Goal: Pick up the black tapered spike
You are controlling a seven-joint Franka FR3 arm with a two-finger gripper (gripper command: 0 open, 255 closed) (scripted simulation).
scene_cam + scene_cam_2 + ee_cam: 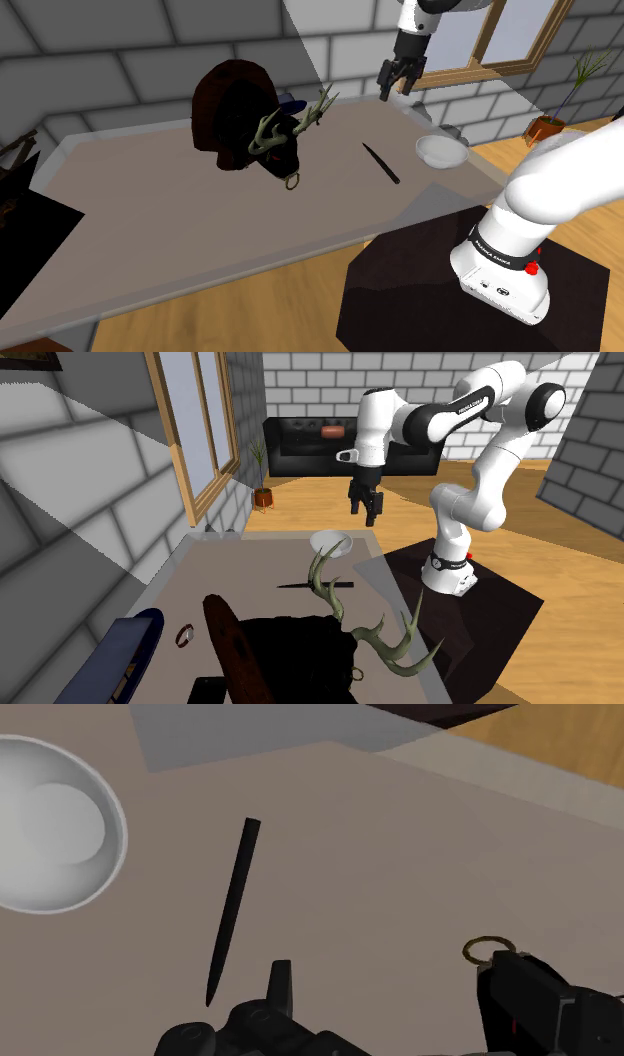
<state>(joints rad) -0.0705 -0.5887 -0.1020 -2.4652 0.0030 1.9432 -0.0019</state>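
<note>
Grey-brown table (200, 230) carries the black spike (381, 163) just beside a white bowl (441, 151), its long axis running near to far. Jaws hang apart, empty, well above and beyond it.

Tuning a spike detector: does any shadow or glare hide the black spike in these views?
No glare. Shoulder view: spike dark on pale tabletop. Second exterior view: an antler crosses it. Wrist view: spike clear against tan; a greyer band lies beyond its blunt end.
</note>
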